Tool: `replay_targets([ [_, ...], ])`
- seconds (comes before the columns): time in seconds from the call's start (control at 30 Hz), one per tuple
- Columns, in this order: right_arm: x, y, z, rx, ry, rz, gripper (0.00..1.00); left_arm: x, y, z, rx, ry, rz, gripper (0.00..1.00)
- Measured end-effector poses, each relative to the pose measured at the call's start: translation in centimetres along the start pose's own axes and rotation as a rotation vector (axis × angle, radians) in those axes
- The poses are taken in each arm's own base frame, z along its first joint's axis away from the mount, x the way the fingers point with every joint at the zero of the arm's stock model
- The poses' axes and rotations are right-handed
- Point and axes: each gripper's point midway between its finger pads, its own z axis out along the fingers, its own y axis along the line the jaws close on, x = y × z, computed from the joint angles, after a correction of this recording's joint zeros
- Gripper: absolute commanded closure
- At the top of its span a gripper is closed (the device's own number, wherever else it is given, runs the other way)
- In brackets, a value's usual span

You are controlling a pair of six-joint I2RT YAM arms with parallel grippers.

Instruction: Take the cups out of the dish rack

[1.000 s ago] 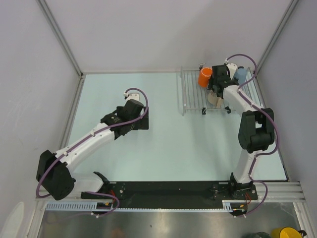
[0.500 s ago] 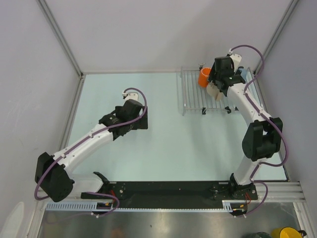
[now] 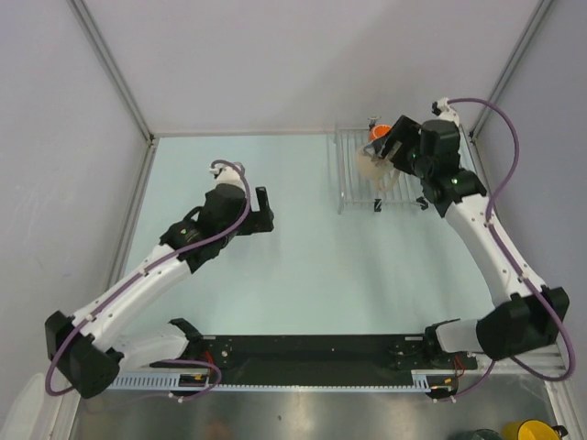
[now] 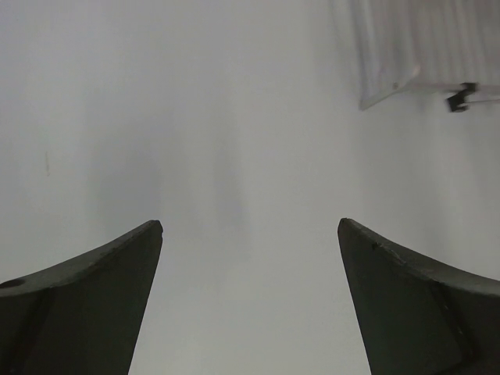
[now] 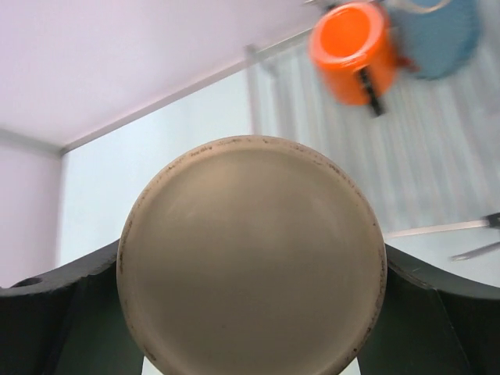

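**Tumbler [image 5: 250,258] held in the right gripper [image 3: 383,154] above the rack [image 3: 353,183]**

The right gripper is clenched on the tumbler, which hangs over the rack's left part, apparently off the rods. The tumbler's long axis runs along the gripper's own line, its flat end, seemingly the base, facing the wrist camera. The orange mug [image 5: 351,51] and blue mug [image 5: 437,35] sit in the rack beyond. Bare bench [image 3: 321,275] lies to the rack's left and near side. The left gripper [image 4: 250,297], released and empty, hovers well apart, so the right arm is nearer.

Pale green table [image 3: 303,275], lilac-grey walls [image 3: 275,64].
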Motion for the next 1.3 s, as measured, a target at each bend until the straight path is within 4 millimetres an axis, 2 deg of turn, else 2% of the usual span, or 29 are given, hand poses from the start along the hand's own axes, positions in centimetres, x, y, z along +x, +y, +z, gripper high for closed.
replay_targets([
  [0.13,2.5,2.9,-3.2,-0.169,0.040,0.029,1.00,-1.4,-1.8,-1.8,0.142,-0.098,-0.076,0.00],
  [0.2,4.5,4.1,-4.7,-0.255,0.084,0.051,1.00,-2.0,-2.8,-2.7,0.231,-0.151,-0.118,0.00],
  [0.37,8.2,5.0,-6.2,-0.378,0.164,0.104,1.00,-2.3,-5.1,-3.1,0.377,-0.200,-0.185,0.00],
  [0.53,11.1,5.5,-7.4,-0.482,0.216,0.181,1.00,-1.6,-6.9,-3.1,0.513,-0.225,-0.244,0.00],
  [0.7,12.4,6.8,-8.4,-0.588,0.235,0.256,1.00,-1.0,-8.5,-4.1,0.668,-0.249,-0.291,0.00],
  [0.87,13.1,9.1,-9.5,-0.683,0.244,0.272,1.00,-2.1,-10.4,-5.7,0.797,-0.274,-0.296,0.00],
  [1.0,13.5,10.7,-10.2,-0.746,0.254,0.271,1.00,-2.9,-11.1,-6.8,0.859,-0.306,-0.300,0.03],
  [1.17,14.5,11.7,-10.1,-0.769,0.280,0.274,1.00,-3.0,-11.6,-7.2,0.901,-0.314,-0.301,0.09],
  [1.3,15.4,12.4,-10.1,-0.785,0.298,0.270,1.00,-2.5,-11.8,-7.1,0.922,-0.301,-0.309,0.20],
])
